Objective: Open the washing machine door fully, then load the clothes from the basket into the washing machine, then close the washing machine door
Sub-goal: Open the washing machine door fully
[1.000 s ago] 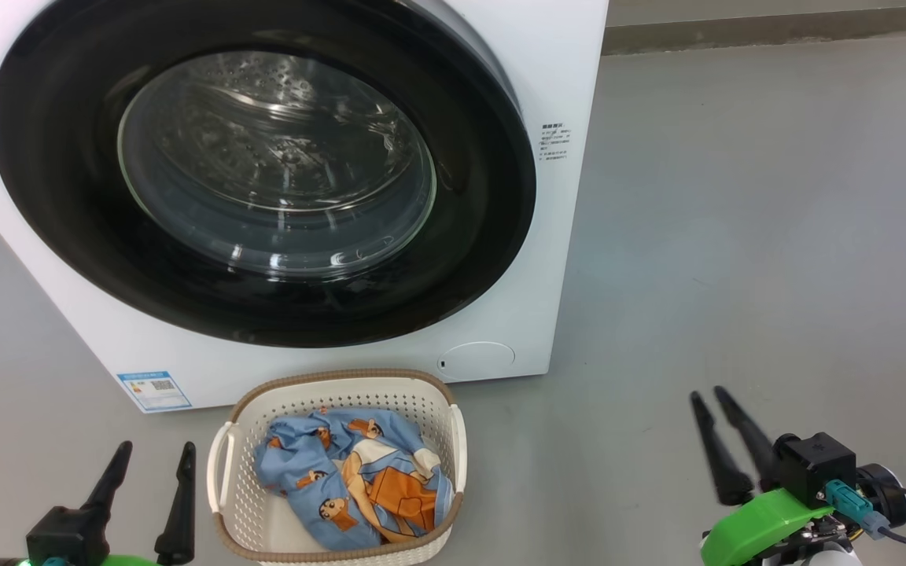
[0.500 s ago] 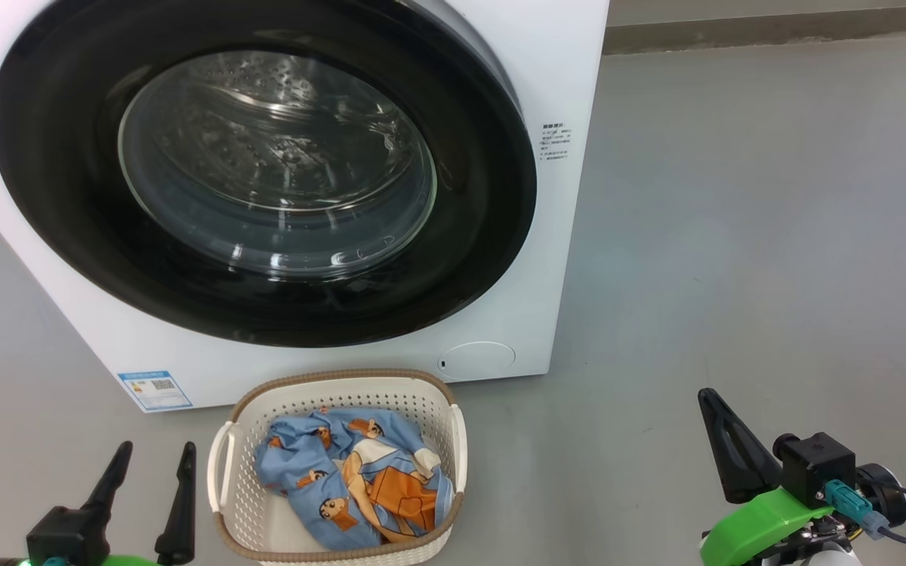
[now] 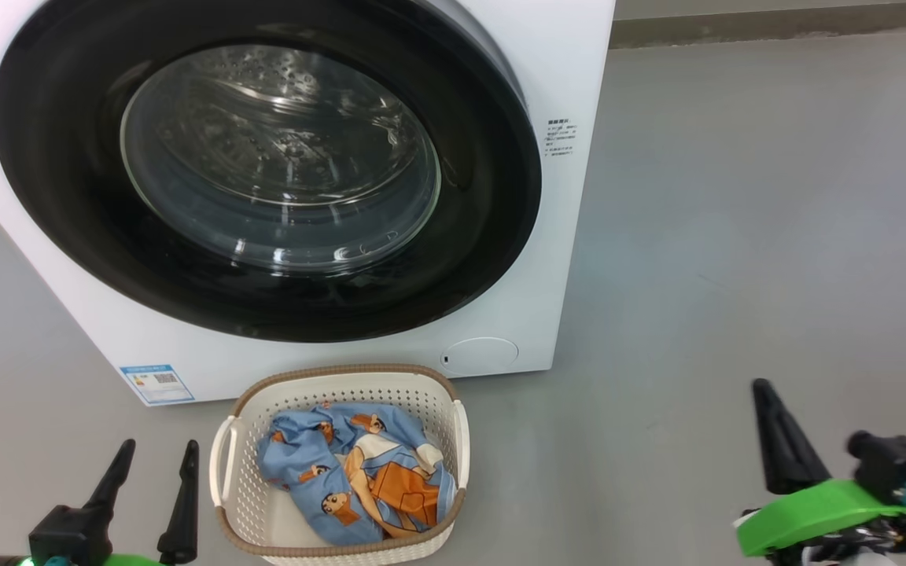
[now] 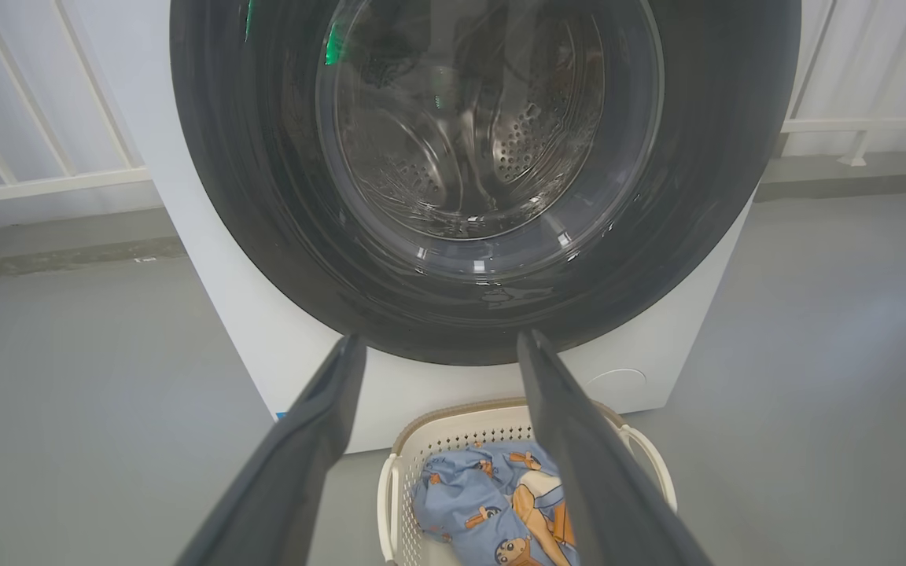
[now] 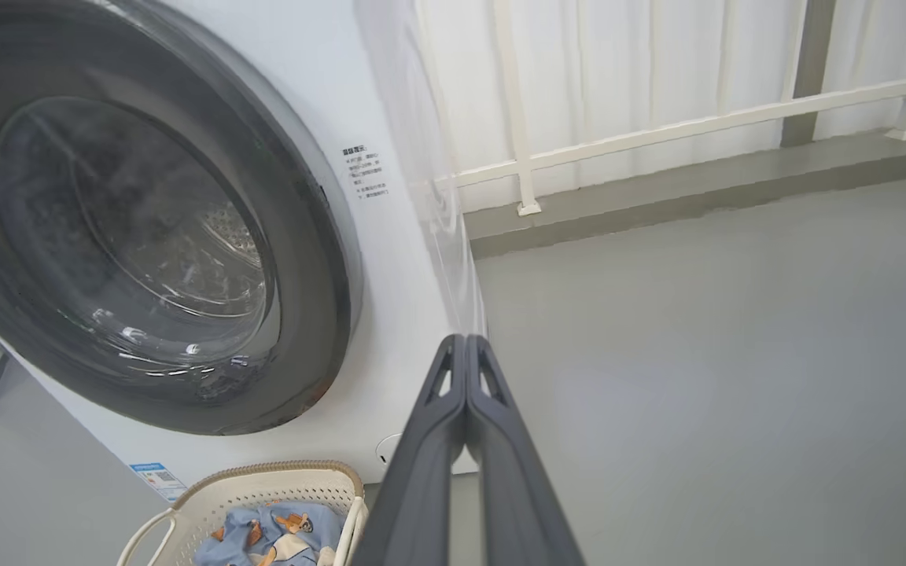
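A: Hands?
B: Both empty: left hand (image 3: 159,446) spread wide, right hand (image 3: 760,387) pinched together.
A: Progress?
B: None. Blue cartoon-print clothes (image 3: 359,472) lie in the cream perforated basket (image 3: 343,369) on the floor, just before the white boxy washing machine (image 3: 571,63); its glossy black round door (image 3: 492,196) is closed.

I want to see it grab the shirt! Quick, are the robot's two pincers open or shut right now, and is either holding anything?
Left pincer: open, holding nothing.
Right pincer: shut, fingers pressed together, holding nothing.
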